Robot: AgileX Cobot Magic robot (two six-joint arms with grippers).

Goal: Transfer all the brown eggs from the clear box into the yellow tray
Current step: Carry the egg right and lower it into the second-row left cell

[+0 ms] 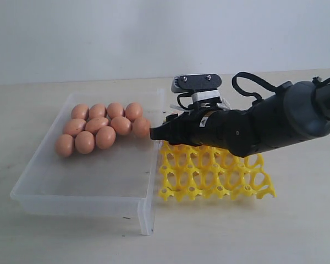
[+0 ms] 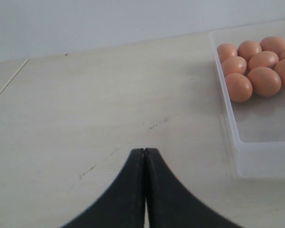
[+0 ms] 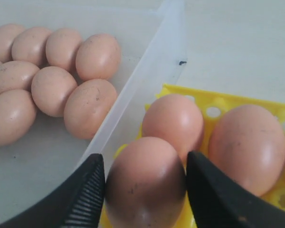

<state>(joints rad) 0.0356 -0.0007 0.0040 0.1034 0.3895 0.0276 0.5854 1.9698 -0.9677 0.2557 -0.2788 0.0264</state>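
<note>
In the exterior view, the clear box (image 1: pixel 99 176) holds a cluster of brown eggs (image 1: pixel 97 125) at its far end. The yellow tray (image 1: pixel 215 192) lies just beside its right wall, and the right gripper (image 1: pixel 154 133) reaches over the tray. In the left wrist view, the left gripper (image 2: pixel 144 156) hangs above the table (image 2: pixel 85 118), jaws pressed together and empty. In the right wrist view, the right jaws stand wide around one egg (image 3: pixel 145 183) at the tray's edge and seem to clamp it. At least three more eggs (image 3: pixel 173 121) sit in the tray.
</note>
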